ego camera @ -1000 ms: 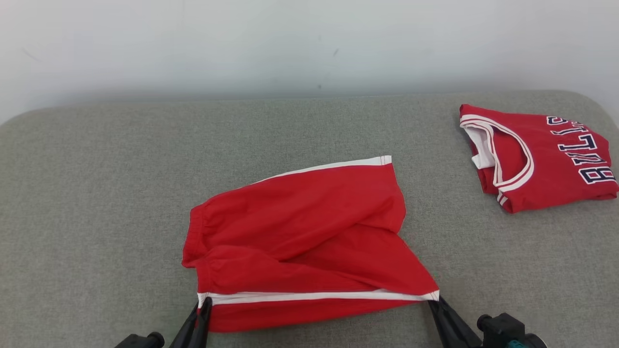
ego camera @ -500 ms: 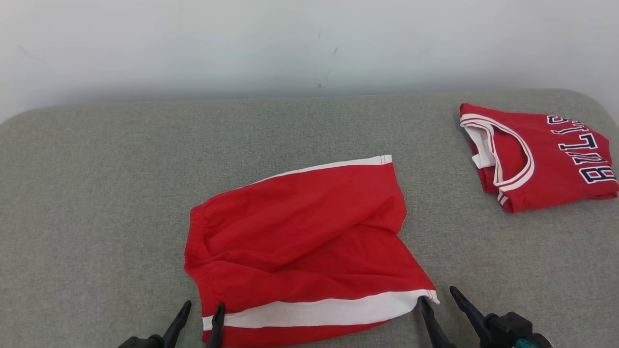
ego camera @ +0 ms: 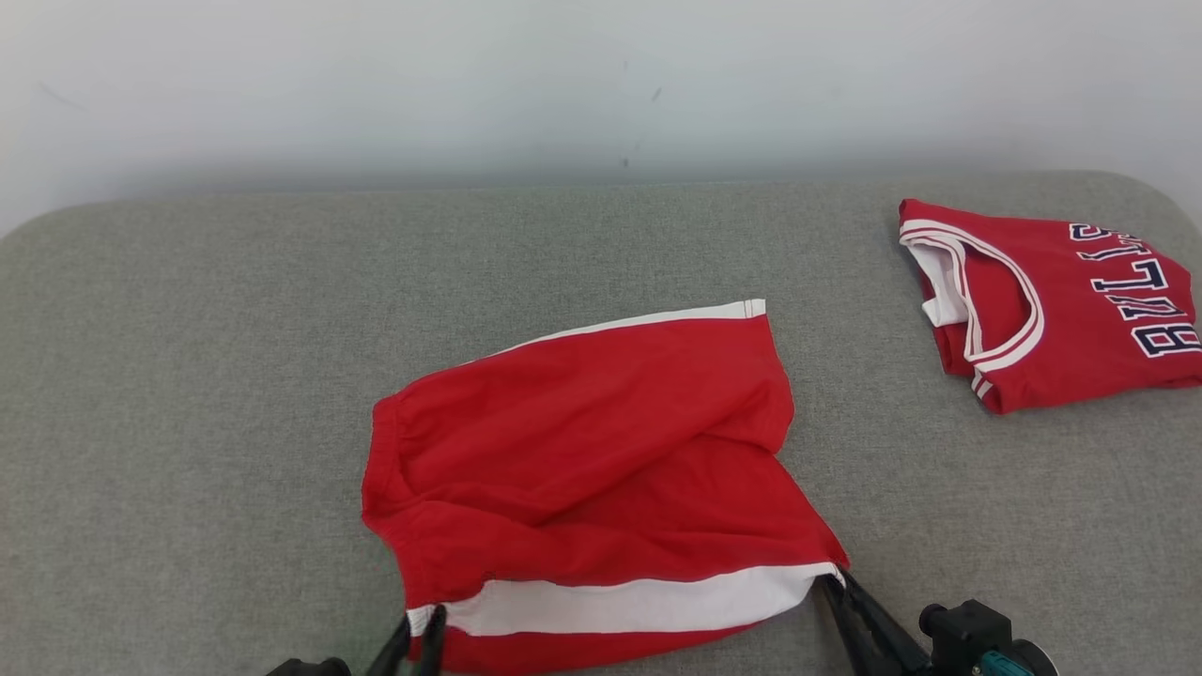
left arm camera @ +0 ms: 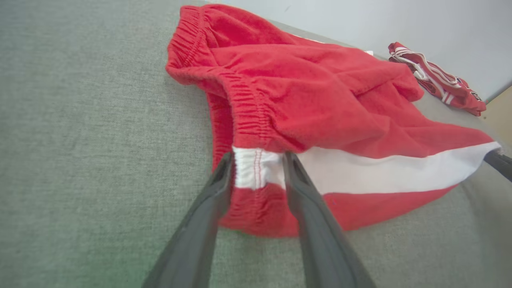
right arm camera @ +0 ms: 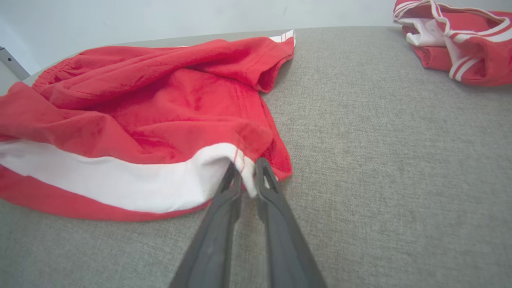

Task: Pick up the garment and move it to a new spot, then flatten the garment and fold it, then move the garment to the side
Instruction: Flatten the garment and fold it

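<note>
Two pincers meet the red shorts [ego camera: 582, 451], which lie crumpled on the bench [ego camera: 188, 376]: the left pincer [left arm camera: 258, 160] stands wide astride the white stripe's [left arm camera: 380, 172] waistband end, the right pincer [right arm camera: 248, 170] narrow, pinching its hem corner. Light, limp cloth will likely sag; stitched corners should grip best.
</note>
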Robot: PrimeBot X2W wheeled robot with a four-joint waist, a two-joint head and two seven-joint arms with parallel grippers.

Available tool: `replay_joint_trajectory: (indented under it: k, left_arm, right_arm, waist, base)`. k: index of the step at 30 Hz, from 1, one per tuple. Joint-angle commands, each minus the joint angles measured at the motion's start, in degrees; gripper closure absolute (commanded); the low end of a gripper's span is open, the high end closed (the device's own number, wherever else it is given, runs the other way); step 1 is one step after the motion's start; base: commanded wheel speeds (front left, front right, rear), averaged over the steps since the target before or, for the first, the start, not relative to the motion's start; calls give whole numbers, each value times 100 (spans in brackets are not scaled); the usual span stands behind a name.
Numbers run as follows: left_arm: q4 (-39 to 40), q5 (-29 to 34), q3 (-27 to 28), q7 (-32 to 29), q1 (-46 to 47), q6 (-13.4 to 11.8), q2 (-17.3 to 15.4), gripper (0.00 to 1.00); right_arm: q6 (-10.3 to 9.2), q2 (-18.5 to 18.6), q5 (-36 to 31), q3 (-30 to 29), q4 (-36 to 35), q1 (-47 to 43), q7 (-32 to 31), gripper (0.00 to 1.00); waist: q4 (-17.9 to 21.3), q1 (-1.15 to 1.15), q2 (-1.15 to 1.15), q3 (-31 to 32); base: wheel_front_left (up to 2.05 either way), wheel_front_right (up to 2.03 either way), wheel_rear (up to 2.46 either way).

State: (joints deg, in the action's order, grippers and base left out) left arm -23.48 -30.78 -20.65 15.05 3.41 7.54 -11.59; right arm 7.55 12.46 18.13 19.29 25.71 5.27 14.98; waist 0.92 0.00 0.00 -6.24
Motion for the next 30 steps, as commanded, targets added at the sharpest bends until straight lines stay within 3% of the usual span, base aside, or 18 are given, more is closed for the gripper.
replay_joint_trajectory:
  k: [1,7,13,17,21,27,30]
  left_arm:
    - [-44,-45,-42,22,92,-11,-3,100]
    - [22,-148,-15,22,70,-12,-63,100]
    - [562,-36,147,22,-112,-11,-185,100]
    - [941,-57,149,22,230,-12,-364,100]
    - [1089,-204,-240,21,983,-11,-777,100]
    - [1124,-854,-911,-579,3232,-12,-1618,100]
    - [980,-1304,-1064,-951,4502,-12,-1829,100]
  right_arm:
    - [-11,-11,45,20,33,38,24,100]
    - [-11,87,162,13,-90,-102,24,100]
    - [-11,365,528,41,-585,-321,24,100]
    - [-11,544,653,50,-843,7,24,100]
    - [-11,799,831,255,-1006,672,-218,100]
    - [-11,1240,1323,444,-1212,2608,-801,100]
    - [-11,1335,1628,429,-1085,3831,-1104,100]
  waist:
    - [-19,0,0,29]
    - [-37,0,0,60]
    - [-51,0,0,-15]
    - [-70,0,0,-185]
    - [-133,0,0,-455]
    - [-217,0,0,-1212]
    - [-235,0,0,-1668]
  base:
    - [0,0,0]
    - [0,0,0]
    - [0,0,0]
    - [0,0,0]
    - [0,0,0]
    - [0,0,0]
    - [0,0,0]
